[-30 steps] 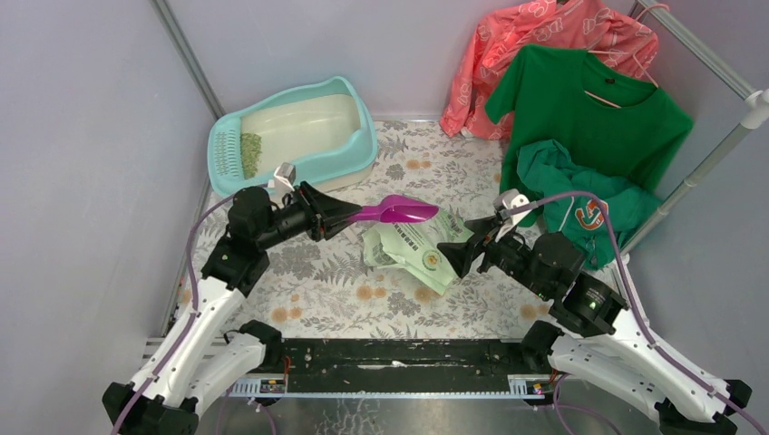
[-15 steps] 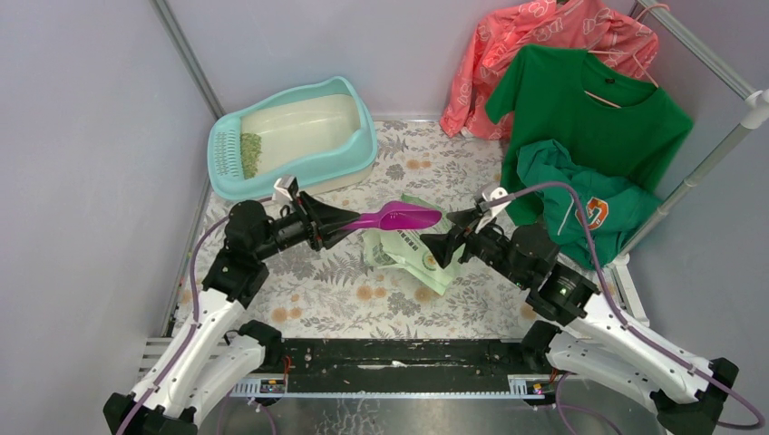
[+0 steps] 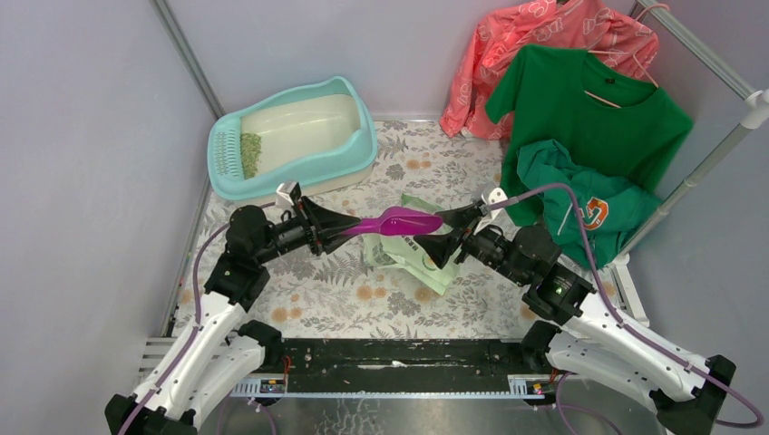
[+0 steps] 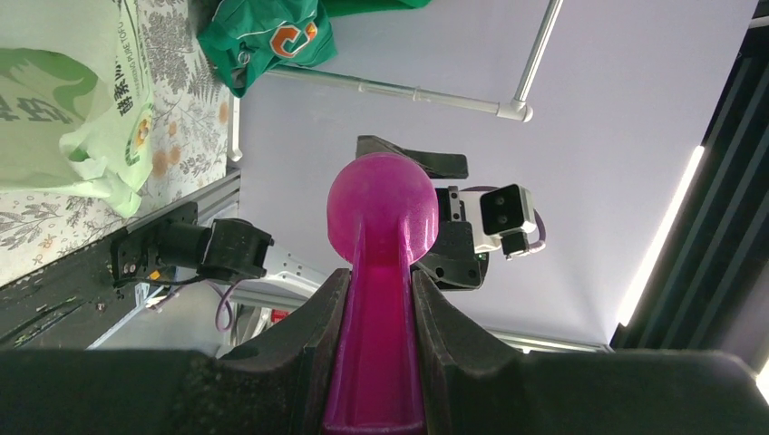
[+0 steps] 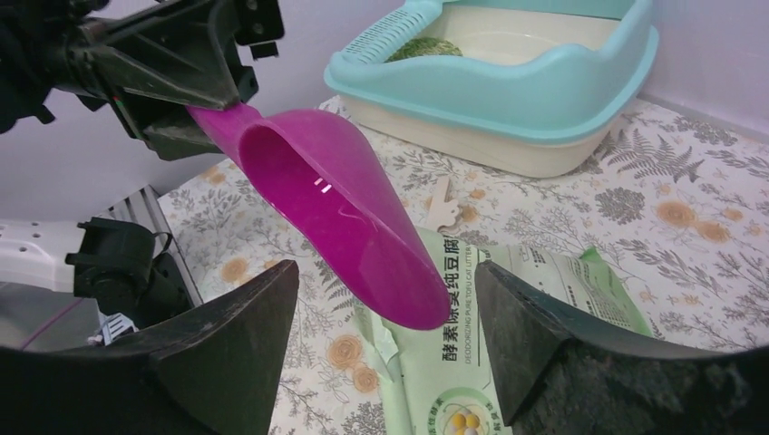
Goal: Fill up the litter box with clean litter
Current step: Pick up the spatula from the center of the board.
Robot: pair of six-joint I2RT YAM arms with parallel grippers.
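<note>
A: Now, left gripper (image 3: 349,223) clenches the purple scoop (image 3: 403,220) by its handle, bowl empty. Why?
B: Probably a handover: right gripper (image 5: 384,272) gapes around the bowl. A little clean litter (image 3: 250,152) lies grate-end in the litter box (image 3: 363,136), far-left.

We record two arms, left arm (image 3: 195,331) and right arm (image 3: 609,355), each with white lower links, black joint housings, black tapered fingers (image 5: 227,353), a purple cable (image 3: 544,188) trailing along it and a small white wrist camera (image 4: 503,210).
</note>
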